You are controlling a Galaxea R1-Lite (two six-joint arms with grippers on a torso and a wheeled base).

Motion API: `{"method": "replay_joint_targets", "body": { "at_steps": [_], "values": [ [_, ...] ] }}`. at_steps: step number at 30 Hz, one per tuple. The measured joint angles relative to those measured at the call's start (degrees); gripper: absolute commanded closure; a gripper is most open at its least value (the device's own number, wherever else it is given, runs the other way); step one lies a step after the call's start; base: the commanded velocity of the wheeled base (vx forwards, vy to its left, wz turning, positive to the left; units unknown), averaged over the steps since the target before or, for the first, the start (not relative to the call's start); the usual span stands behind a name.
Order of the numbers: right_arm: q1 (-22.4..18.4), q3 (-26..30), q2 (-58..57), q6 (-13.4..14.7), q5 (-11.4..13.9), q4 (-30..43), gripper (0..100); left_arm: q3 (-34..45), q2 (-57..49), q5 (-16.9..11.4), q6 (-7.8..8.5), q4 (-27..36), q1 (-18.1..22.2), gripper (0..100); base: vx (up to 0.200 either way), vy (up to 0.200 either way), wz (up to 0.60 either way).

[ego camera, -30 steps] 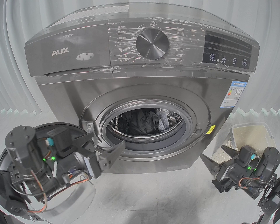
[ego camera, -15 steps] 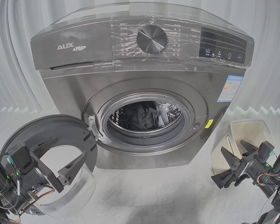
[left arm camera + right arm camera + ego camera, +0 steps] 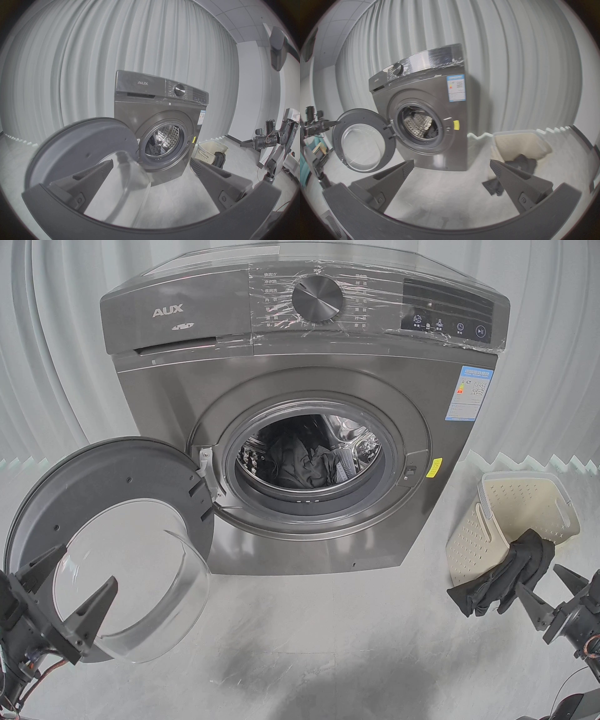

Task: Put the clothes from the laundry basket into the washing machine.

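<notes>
Right of the washing machine [image 3: 162, 396], a dark garment [image 3: 509, 574] drapes over the laundry basket [image 3: 531, 496] (more clothes [image 3: 300, 459] lie inside the drum). In front of it, the left gripper [image 3: 84, 568] and right gripper [image 3: 536, 577] gape, empty.

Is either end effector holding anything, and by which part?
Nothing is held: left end effector and right end effector are open; dark garment drapes the laundry basket.

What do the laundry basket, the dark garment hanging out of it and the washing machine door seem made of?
Laundry basket: likely moulded plastic, matte cream, walls dotted with small holes. Dark garment: soft fabric, matte, draping in folds. Washing machine door: grey ring, probably plastic, around a clear glossy bulged window, glass or plastic.
</notes>
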Motion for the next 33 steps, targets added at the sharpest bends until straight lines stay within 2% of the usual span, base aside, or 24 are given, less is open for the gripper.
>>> {"method": "replay_joint_targets", "body": {
  "at_steps": [6,12,15,18,21,23,25,28,31,33],
  "values": [
    [-5.21,0.00,-13.97,-0.85,-0.04,13.28,0,3.07,-12.08,-0.50,0.56,10.20,6.19,0,0.000,0.000,0.00],
    [-12.53,0.00,-29.73,-2.63,2.93,28.17,0,6.51,-21.59,-1.15,0.91,17.19,11.70,0,0.000,0.000,0.00],
    [-15.19,0.00,-37.25,-2.94,3.56,34.11,0,7.62,-25.50,-1.40,1.51,21.36,14.45,0,0.000,0.000,0.00],
    [-17.14,0.00,-43.15,-3.32,3.21,35.85,0,8.47,-29.66,-1.62,1.88,27.12,18.35,0,0.000,0.000,0.00],
    [-18.63,0.00,-46.08,-4.39,2.18,35.94,0,8.89,-33.69,-1.62,0.99,30.90,23.34,0,0.000,0.000,0.00],
    [-19.81,0.00,-47.41,-5.29,1.43,35.61,0,9.07,-36.63,-2.49,0.61,32.66,27.43,0,0.000,0.000,0.00],
    [-20.55,0.00,-48.07,-5.90,1.32,35.39,0,9.07,-39.01,-3.94,1.10,33.43,30.32,0,0.000,0.000,0.00],
    [-21.42,-0.02,-48.70,-5.99,4.11,36.05,0,9.13,-42.20,-5.75,1.84,34.11,33.32,0,0.000,0.000,0.00],
    [-21.88,-0.02,-49.03,-5.05,9.30,37.28,0,9.13,-44.03,-6.27,0.02,34.51,34.41,0,0.000,0.000,0.00],
    [-22.15,-0.02,-49.14,-5.40,10.48,37.17,0,9.13,-44.74,-5.86,-1.18,34.63,34.68,0,0.000,0.000,0.00]
  ]
}}
